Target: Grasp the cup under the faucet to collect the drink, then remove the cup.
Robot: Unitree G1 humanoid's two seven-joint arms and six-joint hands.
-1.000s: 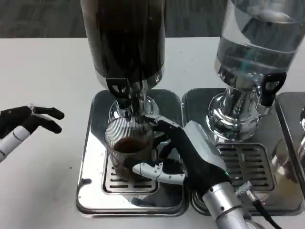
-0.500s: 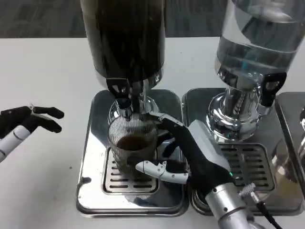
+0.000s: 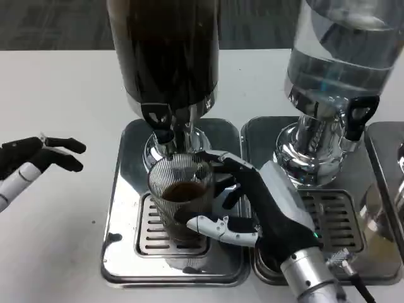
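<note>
The right hand [image 3: 259, 205] was wrapped around the cup [image 3: 181, 199], its dark fingers curling behind the far side and one white finger [image 3: 218, 227] crossing the near side low down, so the cup sat held within that grip, just to the hand's left. The cup was a clear ribbed glass, part filled with a dark drink [image 3: 183, 191]; it looked stiff, smooth and breakable, likely slippery where wet, and heavier toward the bottom with the liquid in it. A hold around the middle of the wall, kept upright, seemed the safest way to carry it without a spill. Just beyond the hand's fingertips stood the faucet [image 3: 163, 136] of the dark dispenser [image 3: 165, 50], directly above the cup's rim, and beneath the hand lay the metal drip tray [image 3: 123, 208]. To the hand's right stood a clear dispenser [image 3: 338, 57] on its own tray. Far off to its left, over the desk [image 3: 57, 101], the left hand [image 3: 35, 158] hung free with fingers apart, holding nothing. Whether the cup's base rested on the grate or was lifted could not be told, and the dispensers' tops were cut off.
</note>
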